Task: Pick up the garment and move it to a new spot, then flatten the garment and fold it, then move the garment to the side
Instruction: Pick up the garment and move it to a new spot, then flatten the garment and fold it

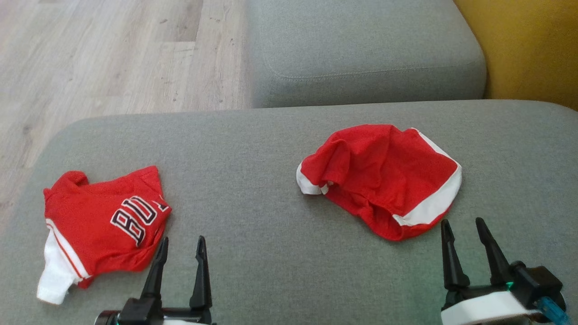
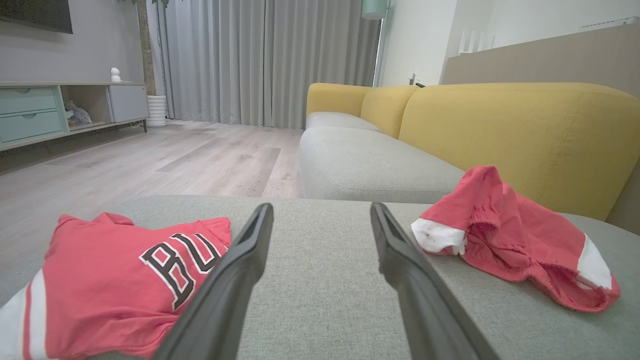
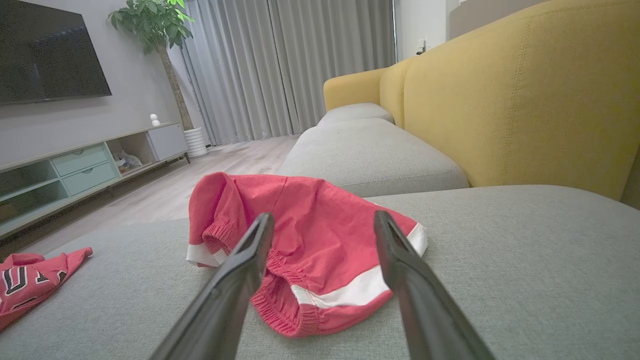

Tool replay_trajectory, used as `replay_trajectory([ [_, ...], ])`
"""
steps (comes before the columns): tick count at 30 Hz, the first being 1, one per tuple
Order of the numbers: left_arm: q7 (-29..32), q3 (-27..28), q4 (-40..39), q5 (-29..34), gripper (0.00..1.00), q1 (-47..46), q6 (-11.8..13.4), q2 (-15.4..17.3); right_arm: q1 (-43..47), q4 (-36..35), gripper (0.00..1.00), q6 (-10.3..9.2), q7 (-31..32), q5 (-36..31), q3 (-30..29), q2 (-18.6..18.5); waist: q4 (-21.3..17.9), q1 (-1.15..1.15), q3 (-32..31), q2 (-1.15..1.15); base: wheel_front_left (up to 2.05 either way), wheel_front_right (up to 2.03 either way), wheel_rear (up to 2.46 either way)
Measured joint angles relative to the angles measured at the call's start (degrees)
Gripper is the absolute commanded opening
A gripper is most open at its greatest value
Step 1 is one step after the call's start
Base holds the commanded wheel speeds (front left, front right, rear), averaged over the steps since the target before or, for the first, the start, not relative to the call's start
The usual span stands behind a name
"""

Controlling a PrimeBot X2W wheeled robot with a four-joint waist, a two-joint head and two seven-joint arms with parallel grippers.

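Both arms were held low at the near edge of the grey seat cushion point(image 1: 262, 189), with the fingers pointing forward over it. The left gripper point(image 1: 182, 240) stood wide and empty, just beside the red jersey point(image 1: 99, 225) at the cushion's left. The right gripper point(image 1: 463, 222) was also wide and empty, its tips just before the crumpled red shorts point(image 1: 384, 176) at the right.

Grey cushion point(image 1: 253, 180) bears red jersey point(image 1: 99, 221) and red shorts point(image 1: 384, 176).
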Motion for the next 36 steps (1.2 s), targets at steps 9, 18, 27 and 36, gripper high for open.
replay_trajectory([
  [9,0.0,0.03,0.57,-1.49,1.0,-0.02,-0.08,0.0,0.02,0.03,1.0,0.0,0.0,-0.01,0.46,0.0,-0.44,0.0,-0.43,0.0,0.0,0.0,0.0],
  [18,0.0,-0.42,0.77,-0.09,1.0,-0.02,-0.13,0.0,0.54,0.08,1.0,0.0,0.0,-0.08,0.81,0.0,-0.23,0.0,-0.98,0.0,0.0,0.0,0.0],
  [27,0.0,-0.63,0.9,0.18,1.0,-0.02,-0.15,0.0,1.2,0.2,1.0,0.0,0.0,-0.07,0.94,0.0,-0.56,0.0,-0.97,0.0,0.0,0.0,0.0],
  [36,0.0,-3.25,0.89,-1.2,1.0,-0.14,-1.16,0.0,1.09,-0.05,1.0,0.0,0.01,-0.54,1.44,0.01,-2.96,0.0,0.4,0.0,0.0,0.0,0.0],
])
